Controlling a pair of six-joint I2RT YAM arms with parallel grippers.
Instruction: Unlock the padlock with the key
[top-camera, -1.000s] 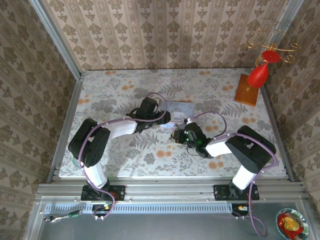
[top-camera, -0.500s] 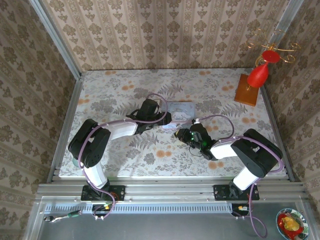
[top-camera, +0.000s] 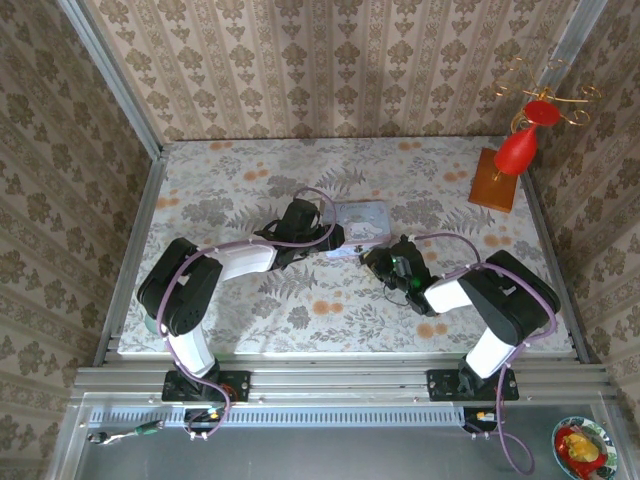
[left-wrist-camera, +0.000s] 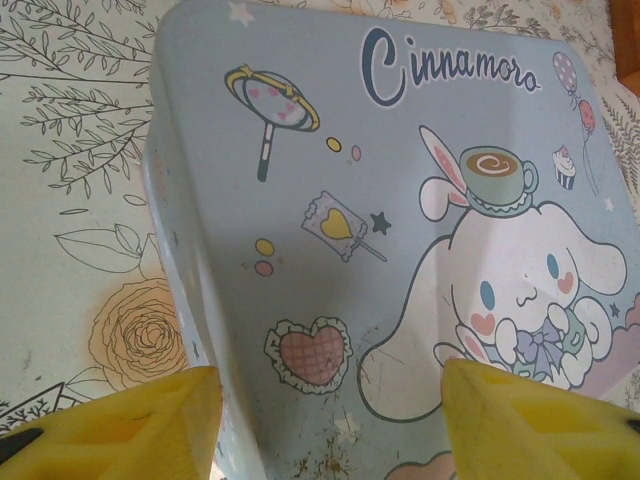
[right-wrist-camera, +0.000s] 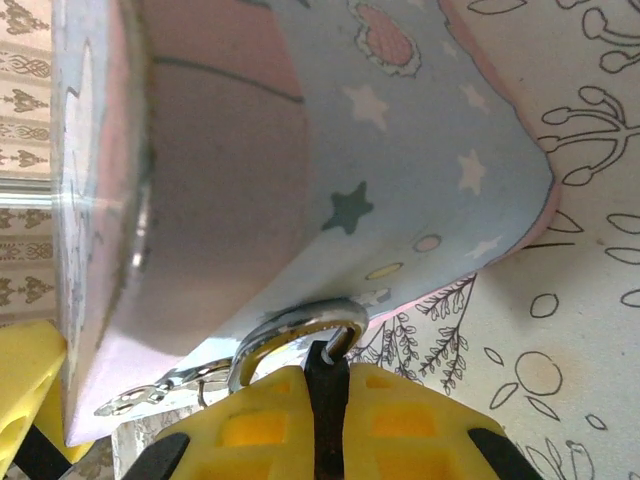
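Left wrist: L fingers (left-wrist-camera: 120, 425) wide astride tin (left-wrist-camera: 400, 200), R fingers (right-wrist-camera: 260, 430) pinched on dark strip (right-wrist-camera: 322, 385) (ring (right-wrist-camera: 290, 332) at tip)

Pale blue cartoon-printed tin (left-wrist-camera: 330, 150) (pink-trimmed) on cream floral-patterned table (top-camera: 250, 180)

A pale blue cartoon-lidded tin (top-camera: 362, 217) lies on the floral surface (top-camera: 230, 190). Well to the tin's right, a red ornament (top-camera: 518, 148) stands on a wooden block (top-camera: 492, 184).

The table (top-camera: 250, 190) is lit brightly and evenly from above, and only soft shadows are cast. Close up, the tin (left-wrist-camera: 400, 250) is seen sharp, but the yellow pads (left-wrist-camera: 110, 420) are blurred.
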